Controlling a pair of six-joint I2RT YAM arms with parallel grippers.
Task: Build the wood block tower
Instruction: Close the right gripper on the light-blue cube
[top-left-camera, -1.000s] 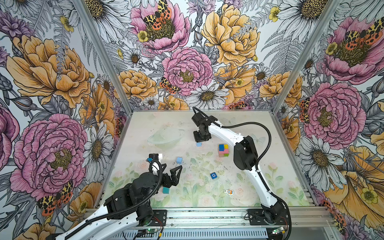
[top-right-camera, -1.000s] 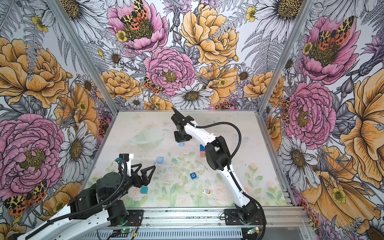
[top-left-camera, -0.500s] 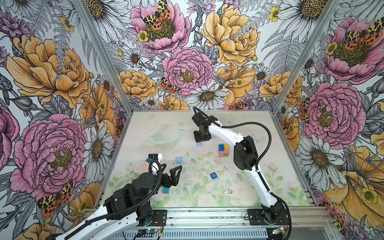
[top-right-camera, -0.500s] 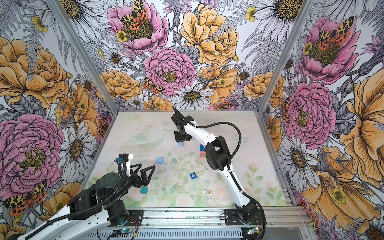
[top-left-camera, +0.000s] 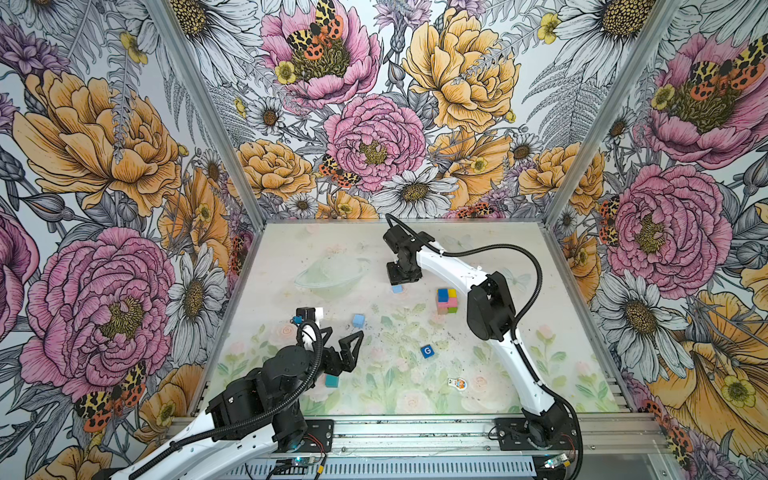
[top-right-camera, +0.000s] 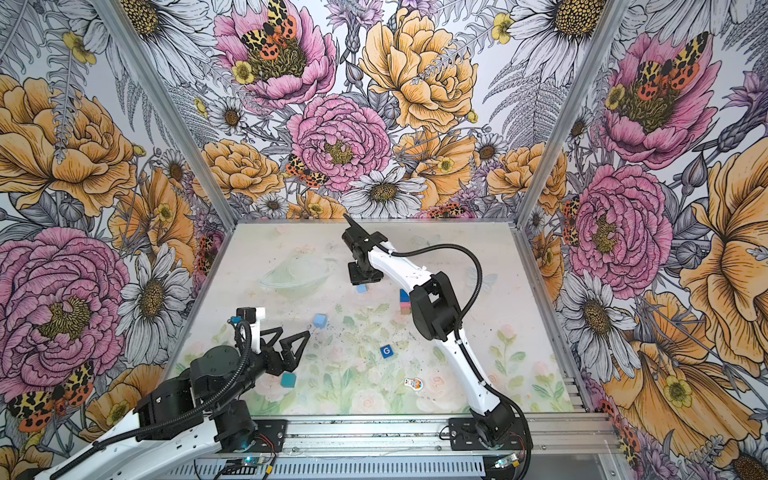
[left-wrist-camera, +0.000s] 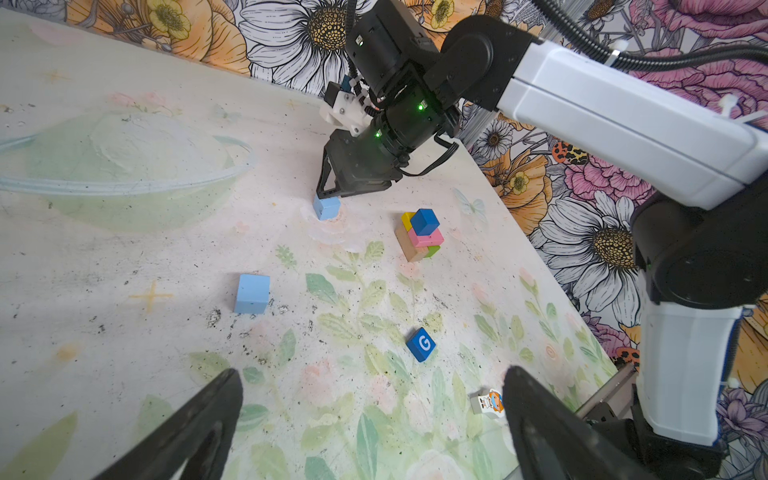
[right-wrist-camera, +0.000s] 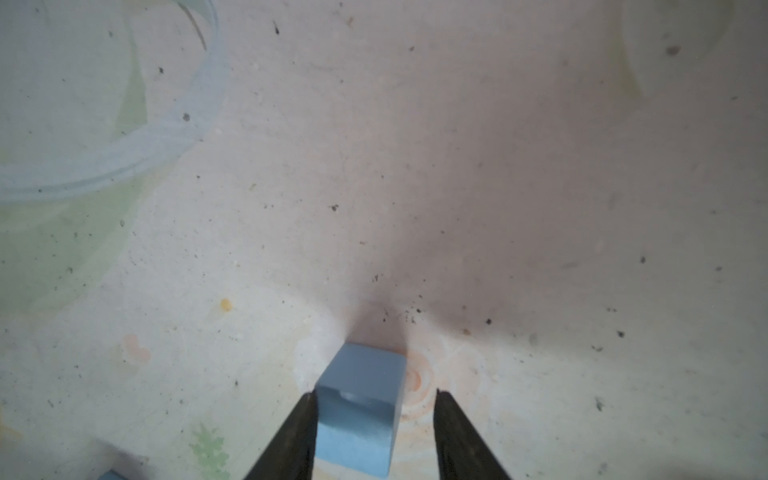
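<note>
Light blue cube (right-wrist-camera: 357, 415) looks matt painted and smooth, tabletop (left-wrist-camera: 124, 332) a matt printed sheet, scuffed and dirt-speckled, front rail (top-left-camera: 415, 428) brushed metal, right arm shell (left-wrist-camera: 602, 104) smooth white plastic.

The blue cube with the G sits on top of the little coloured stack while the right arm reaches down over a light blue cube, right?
Not quite. The G cube lies by itself, apart from the stack, which a plain dark blue cube tops; the left wrist view shows it. The right gripper is down over a light blue cube.
</note>
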